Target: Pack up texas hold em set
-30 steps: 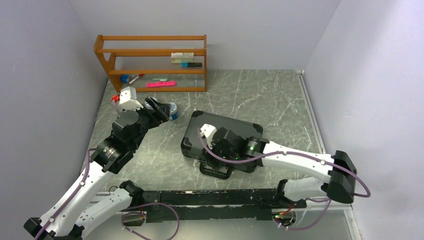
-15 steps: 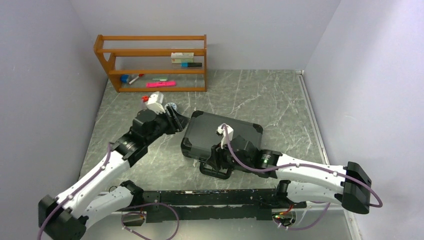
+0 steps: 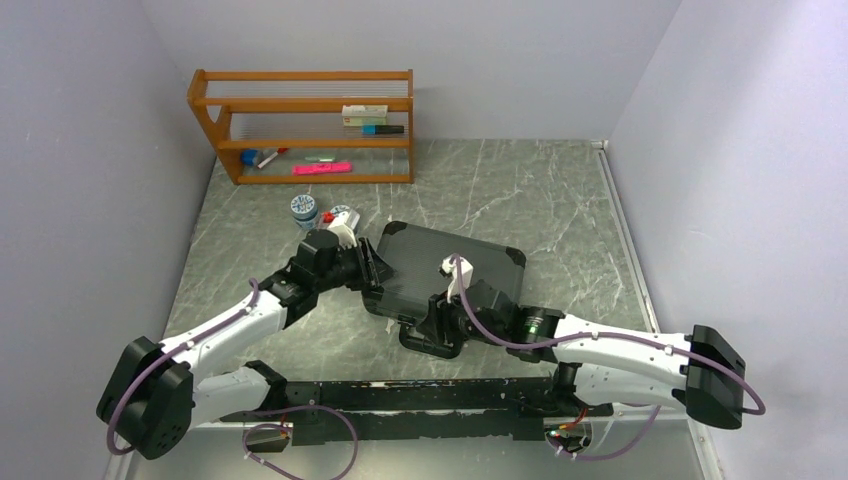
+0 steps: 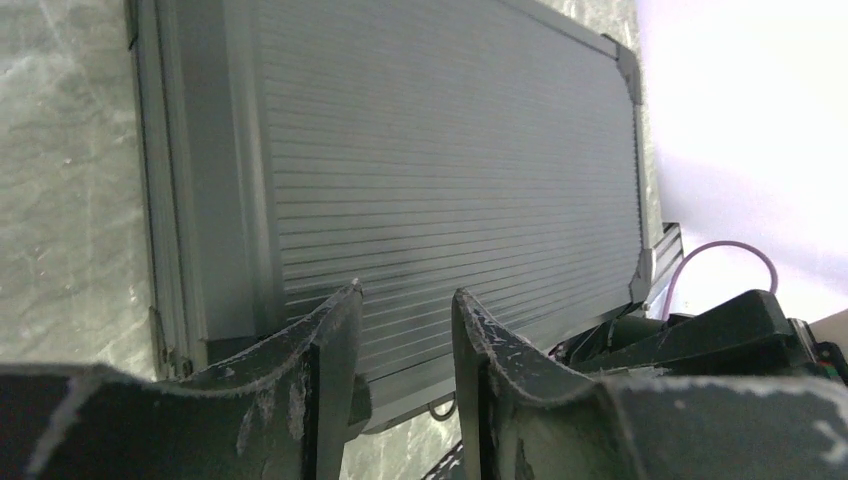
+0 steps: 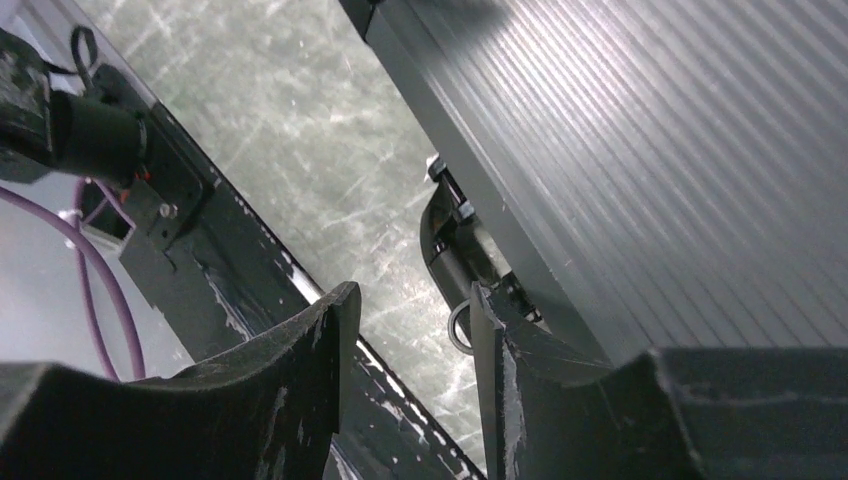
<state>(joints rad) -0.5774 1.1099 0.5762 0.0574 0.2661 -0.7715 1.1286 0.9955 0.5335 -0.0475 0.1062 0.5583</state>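
The case (image 3: 415, 255) lies flat on the table (image 3: 560, 200), near the middle; it is black and shut; its lid has lots of thin ribs; it sits a bit crooked. Its handle (image 3: 432, 345) sticks out on the near side, toward the arm bases.

The left gripper (image 4: 400, 310) is at the left end of the case; in the left wrist view its 2 fingers (image 4: 330, 345) point at the ribbed lid; there is a small gap between them; nothing is in the gap; I cannot tell if they touch the case.

The right gripper (image 5: 410, 310) is low at the near edge of the case, just beside the handle; its 2 fingers (image 5: 315, 370) are a little way apart; they hold nothing; the left one is over the table and the right one is by the edge of the case. A little metal ring (image 5: 458, 328) hangs near the handle, in the gap between the fingers.

A black rail (image 3: 450, 395) runs along the near edge of the table, in front of the case.

A blue and white tub (image 3: 304, 208) stands on the table behind the left arm, apart from the case. A wooden shelf (image 3: 300, 120) stands in the far left corner; it has some small things on it.
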